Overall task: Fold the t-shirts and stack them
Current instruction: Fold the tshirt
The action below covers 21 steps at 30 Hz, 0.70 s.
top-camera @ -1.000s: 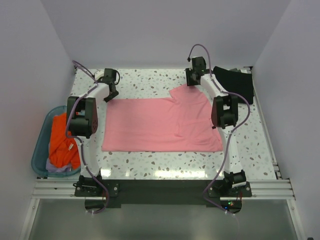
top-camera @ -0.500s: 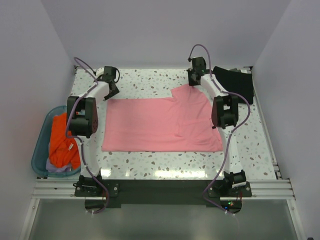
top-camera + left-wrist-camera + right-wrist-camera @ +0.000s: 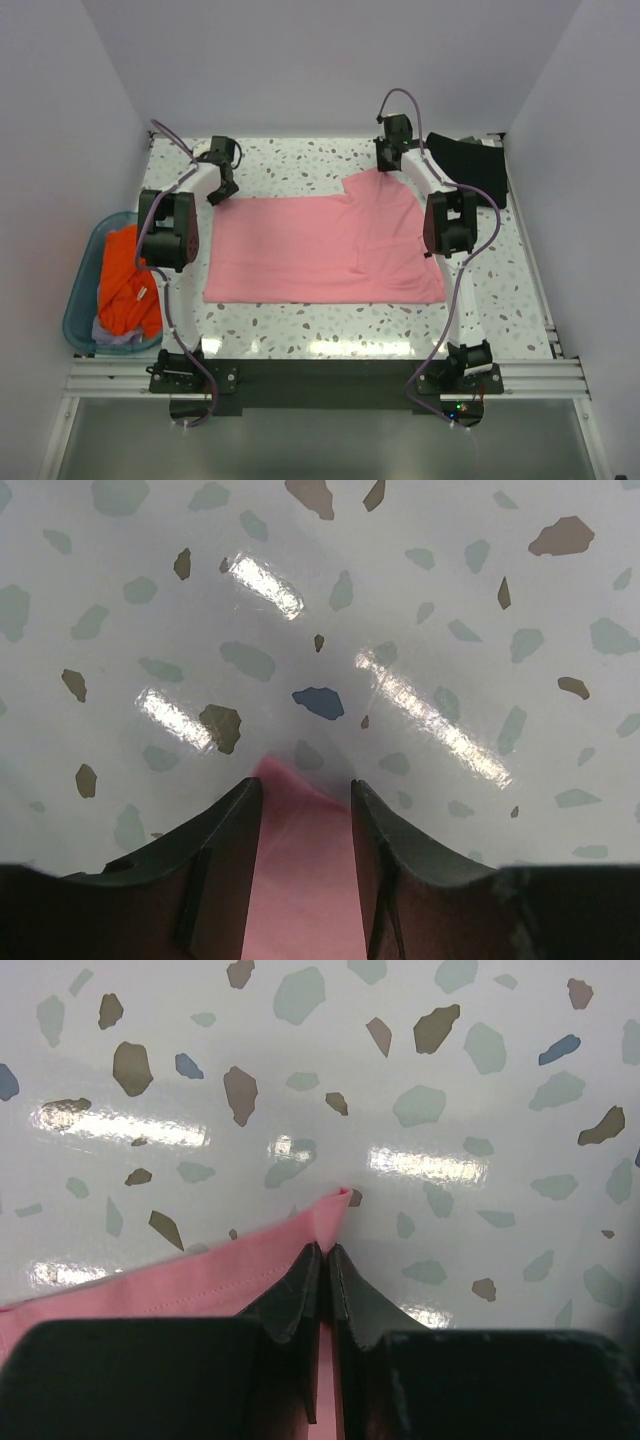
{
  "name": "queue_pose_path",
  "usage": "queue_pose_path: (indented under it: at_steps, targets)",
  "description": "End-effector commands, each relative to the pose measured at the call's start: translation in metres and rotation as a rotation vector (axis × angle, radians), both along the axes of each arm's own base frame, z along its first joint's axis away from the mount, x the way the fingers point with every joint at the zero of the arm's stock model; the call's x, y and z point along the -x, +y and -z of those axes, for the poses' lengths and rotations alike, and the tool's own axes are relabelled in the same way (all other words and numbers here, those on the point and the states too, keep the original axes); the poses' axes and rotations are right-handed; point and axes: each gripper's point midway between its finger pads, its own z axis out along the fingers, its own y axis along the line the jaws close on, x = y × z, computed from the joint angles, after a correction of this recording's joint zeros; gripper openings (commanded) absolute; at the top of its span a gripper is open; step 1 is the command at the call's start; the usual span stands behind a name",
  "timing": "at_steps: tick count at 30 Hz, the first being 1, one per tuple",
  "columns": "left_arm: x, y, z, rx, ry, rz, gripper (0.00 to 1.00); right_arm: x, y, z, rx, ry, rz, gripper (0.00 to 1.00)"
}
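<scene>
A salmon-pink t-shirt (image 3: 320, 250) lies spread flat on the speckled table. My left gripper (image 3: 218, 190) is open over the shirt's far left corner, and a pink corner (image 3: 300, 860) lies between its spread fingers. My right gripper (image 3: 388, 160) is shut on the shirt's far right corner, with the pinched pink hem (image 3: 335, 1210) poking out past the fingertips. A black t-shirt (image 3: 470, 165), folded, lies at the far right of the table.
A translucent blue tub (image 3: 82, 290) with orange and pale cloth sits left of the table. White walls close in the far side and both sides. The black rail with the arm bases (image 3: 320, 380) runs along the near edge.
My left gripper has dipped slightly toward the shirt's far left corner. The right gripper and the shirt have barely moved.
</scene>
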Motion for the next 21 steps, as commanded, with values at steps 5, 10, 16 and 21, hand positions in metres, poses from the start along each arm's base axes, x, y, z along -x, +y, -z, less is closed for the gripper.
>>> queue_pose_path:
  at_steps: [5, 10, 16, 21]
  targets:
    - [0.001, 0.004, 0.003, -0.008, 0.005, -0.060, 0.41, -0.002, -0.001, -0.026, -0.022, -0.043, 0.017, 0.06]
    - [-0.001, 0.004, 0.005, -0.010, 0.005, -0.058, 0.28, -0.002, 0.002, -0.034, -0.047, -0.059, 0.016, 0.06]
    - [-0.009, 0.005, 0.000, -0.002, -0.024, -0.057, 0.02, -0.006, 0.004, -0.051, -0.087, -0.106, 0.035, 0.00]
    - [-0.028, 0.007, -0.016, 0.036, -0.112, -0.048, 0.00, -0.017, -0.003, -0.081, -0.116, -0.189, 0.084, 0.00]
